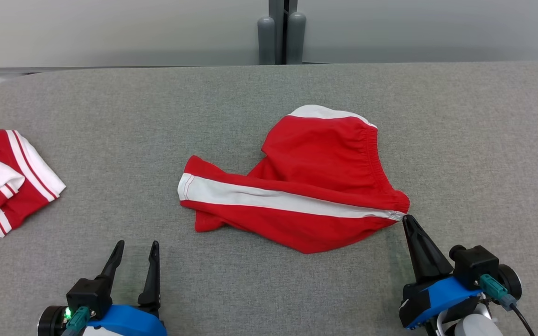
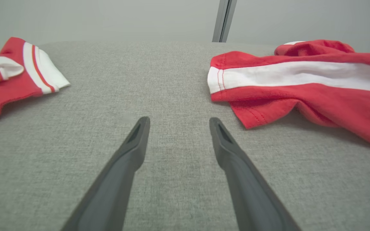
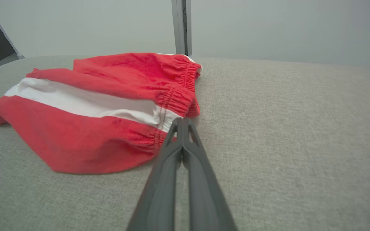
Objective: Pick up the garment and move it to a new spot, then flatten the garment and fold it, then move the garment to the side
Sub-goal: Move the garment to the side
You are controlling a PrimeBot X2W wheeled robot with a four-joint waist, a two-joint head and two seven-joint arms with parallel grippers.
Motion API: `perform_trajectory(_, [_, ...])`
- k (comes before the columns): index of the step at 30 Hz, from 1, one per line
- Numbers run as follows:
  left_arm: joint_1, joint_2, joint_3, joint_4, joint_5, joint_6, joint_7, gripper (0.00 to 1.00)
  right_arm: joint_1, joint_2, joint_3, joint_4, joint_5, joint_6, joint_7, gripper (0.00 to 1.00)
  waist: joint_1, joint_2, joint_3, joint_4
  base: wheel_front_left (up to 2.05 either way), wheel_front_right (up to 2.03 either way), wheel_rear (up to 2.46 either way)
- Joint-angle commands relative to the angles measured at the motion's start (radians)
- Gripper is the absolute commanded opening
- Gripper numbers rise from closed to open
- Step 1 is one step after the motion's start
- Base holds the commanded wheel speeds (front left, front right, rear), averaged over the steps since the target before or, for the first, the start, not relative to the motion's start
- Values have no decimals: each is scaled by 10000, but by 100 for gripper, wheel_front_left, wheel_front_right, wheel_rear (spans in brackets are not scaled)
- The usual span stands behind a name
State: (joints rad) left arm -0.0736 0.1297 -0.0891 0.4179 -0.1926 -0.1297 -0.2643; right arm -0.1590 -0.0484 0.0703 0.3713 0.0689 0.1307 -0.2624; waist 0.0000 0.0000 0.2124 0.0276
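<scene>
You are seeing the red garment [image 1: 306, 186] lying crumpled at the centre of the tabletop [image 1: 250, 93]. On the right gripper [image 1: 407, 218], the jaws are pressing shut at its near-right waistband corner. On the left gripper [image 1: 138, 243], near-left, the jaws are standing open and empty.

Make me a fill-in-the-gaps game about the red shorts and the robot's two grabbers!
The shorts are red with a ___ stripe. The left gripper is wide ___. The right gripper is shut at the shorts' elastic ___.
Missing words: white; open; waistband.
</scene>
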Motion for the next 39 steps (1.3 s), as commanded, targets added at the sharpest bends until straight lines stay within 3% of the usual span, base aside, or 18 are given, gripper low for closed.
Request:
perform_trajectory(1, [-120, 41, -66, -64, -27, -18, 0, 100, 81, -40, -10, -39, -125, 1, -37, 0, 0, 0, 18, -34, 0, 0, 0])
perform_trajectory(3, [-156, 75, -85, -73, -52, -18, 0, 100, 34, -40, -14, -40, -131, 1, -37, 5, 0, 0, 46, -65, 0, 0, 0])
perform_trajectory(5, [-182, 99, -115, -79, -77, -18, 0, 100, -13, -40, -24, -28, -146, 1, -37, 41, 0, 0, 67, -76, 0, 0, 0])
perform_trajectory(7, [-186, 109, -144, -80, -97, -18, 0, 100, -36, -40, -33, -7, -128, 1, -37, 49, 0, 0, 75, -63, 0, 0, 0])
perform_trajectory(9, [-186, 130, -151, -89, -82, -18, 0, 100, -20, -40, -38, 17, -114, 1, -37, 67, 0, 0, 74, -39, 0, 0, 0])
perform_trajectory(10, [-189, 137, -111, -115, -73, -18, 0, 100, -6, -40, -44, 29, -105, 1, -37, 90, 0, 0, 69, -27, 0, 0, 0])
perform_trajectory(11, [-187, 138, -62, -156, -47, -18, 0, 100, 8, -40, -57, 38, -91, 1, -37, 100, 0, 0, 62, -15, 0, 0, 0])
perform_trajectory(27, [750, -364, 983, -349, 784, -2, 0, 100, 1072, -40, -767, -324, 159, 1, -37, 100, 0, 0, -1285, -154, 0, 0, 0])
perform_trajectory(39, [1537, -701, 995, -579, 1247, 197, 0, 100, 1590, -39, -725, -128, 275, 1, -37, 100, 0, 0, -2307, -145, 0, 0, 0])
